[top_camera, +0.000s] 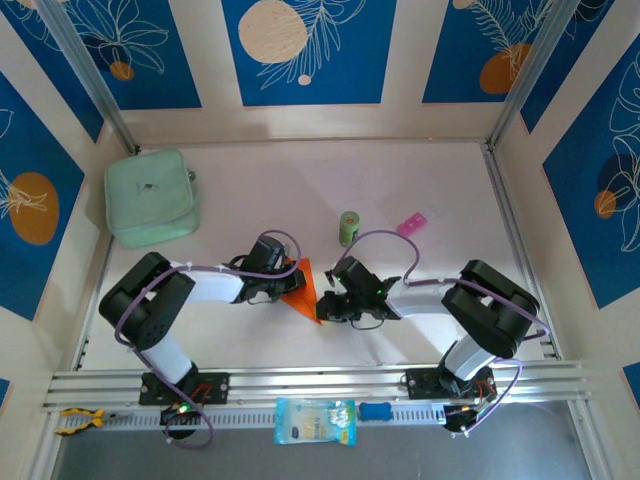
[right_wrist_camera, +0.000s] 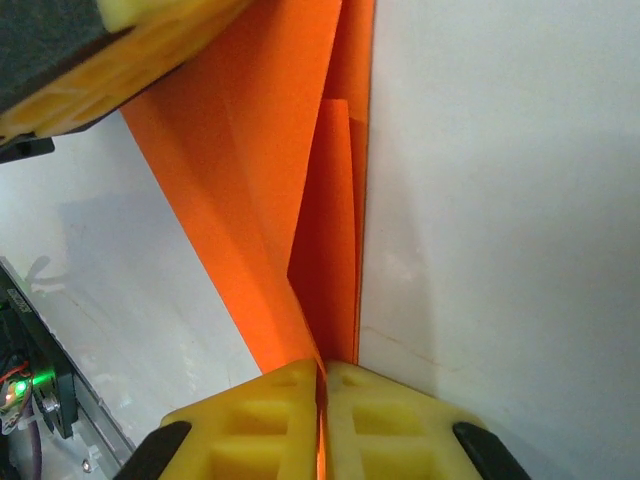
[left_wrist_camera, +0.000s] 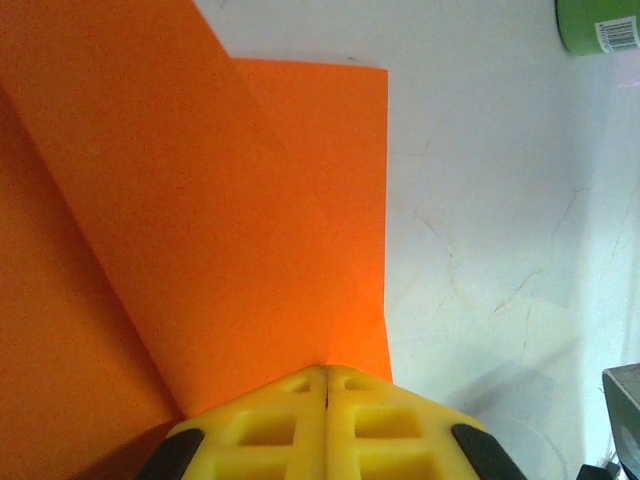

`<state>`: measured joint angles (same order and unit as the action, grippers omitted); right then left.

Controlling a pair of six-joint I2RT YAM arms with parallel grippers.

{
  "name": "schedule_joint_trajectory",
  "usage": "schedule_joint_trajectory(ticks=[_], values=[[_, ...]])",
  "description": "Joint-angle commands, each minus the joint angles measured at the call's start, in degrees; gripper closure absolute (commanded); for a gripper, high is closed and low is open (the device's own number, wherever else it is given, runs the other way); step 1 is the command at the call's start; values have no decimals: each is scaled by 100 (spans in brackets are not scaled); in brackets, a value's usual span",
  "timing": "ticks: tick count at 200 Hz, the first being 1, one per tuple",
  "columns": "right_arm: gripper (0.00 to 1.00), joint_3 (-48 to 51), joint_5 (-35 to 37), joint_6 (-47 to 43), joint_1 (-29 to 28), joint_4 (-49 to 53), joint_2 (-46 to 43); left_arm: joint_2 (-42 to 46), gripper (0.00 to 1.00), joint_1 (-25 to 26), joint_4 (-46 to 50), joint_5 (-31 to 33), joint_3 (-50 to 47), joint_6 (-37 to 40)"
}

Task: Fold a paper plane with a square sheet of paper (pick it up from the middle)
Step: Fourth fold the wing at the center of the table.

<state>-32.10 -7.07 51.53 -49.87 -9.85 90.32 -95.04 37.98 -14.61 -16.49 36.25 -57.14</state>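
— Are we done folding?
— Not yet. Our orange paper (top_camera: 303, 288) has some folds, midway between the table's (top_camera: 420, 170) side edges. Our left gripper (left_wrist_camera: 327, 375) is shut over it, and our right gripper (right_wrist_camera: 322, 372) pinches it tight. We think more folds are left.

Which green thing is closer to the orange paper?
The small green can, standing upright just behind the orange paper. The mint-green pouch is bigger, paler and lies far off at the back left.

The orange paper (left_wrist_camera: 200, 220) is matt, the table (left_wrist_camera: 490, 230) smooth but scuffed.
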Motion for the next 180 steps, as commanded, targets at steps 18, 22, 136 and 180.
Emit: schedule_joint_trajectory(ticks=[18,22,136,180], values=[[87,239,-20,-19,-83,673,-251,-49,93,21,240,104,-136,-34],[87,237,-39,-26,-84,672,-252,-55,93,23,239,100,-135,-28],[90,413,-219,15,-164,703,-363,-57,94,19,248,120,-149,-37],[89,498,-239,76,-213,671,-341,-46,94,20,248,129,-162,-47]])
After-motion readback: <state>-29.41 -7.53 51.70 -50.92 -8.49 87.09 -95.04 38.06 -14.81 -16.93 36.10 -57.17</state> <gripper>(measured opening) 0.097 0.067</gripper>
